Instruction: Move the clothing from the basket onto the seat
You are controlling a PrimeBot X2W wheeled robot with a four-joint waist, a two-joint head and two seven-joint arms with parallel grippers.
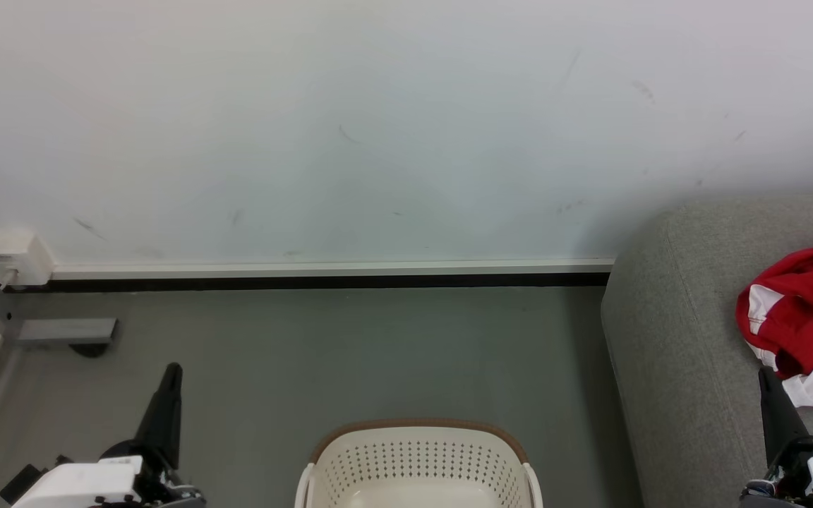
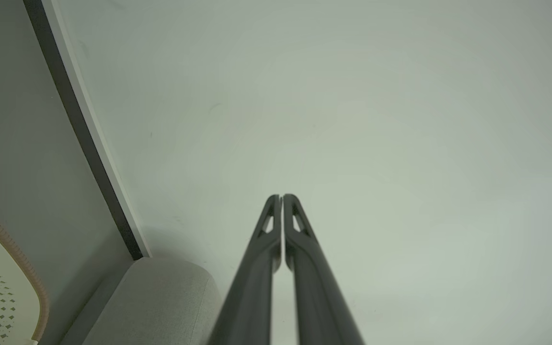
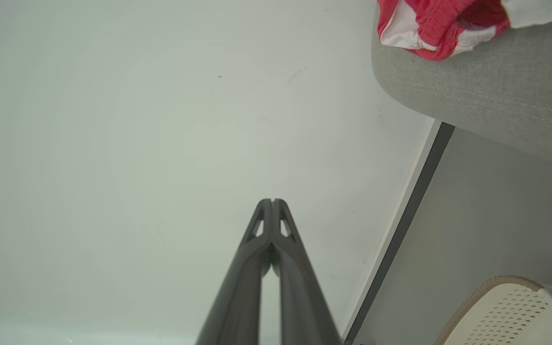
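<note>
You have the clothing point(image 1: 805, 317) on the seat point(image 1: 675, 353), at the right edge of the head view, where the picture's border cuts it off. It lies as a crumpled heap: bright red soft fabric, folded over on itself, with broad white panels and thin white stripes running along the red. In the right wrist view you see a gathered red band of it with white trim, resting on the seat's rounded edge at the top right.

The seat is light grey with a coarse weave and a seam along its side. The basket point(image 1: 417, 462) stands on the grey floor point(image 1: 350, 353) at the bottom centre, well apart from the clothing and near the seat's side. It shows you a cream wall with rows of small holes and a brown rim.

Your left gripper point(image 1: 171, 370) is at the lower left over the floor, jaws closed on nothing, with only a hairline slit between the tips in its wrist view. Your right gripper point(image 1: 766, 375) is at the lower right over the seat, just below the heap, jaws pressed together and holding nothing. Both point towards the pale wall point(image 1: 378, 127) above the skirting point(image 1: 336, 269)
</note>
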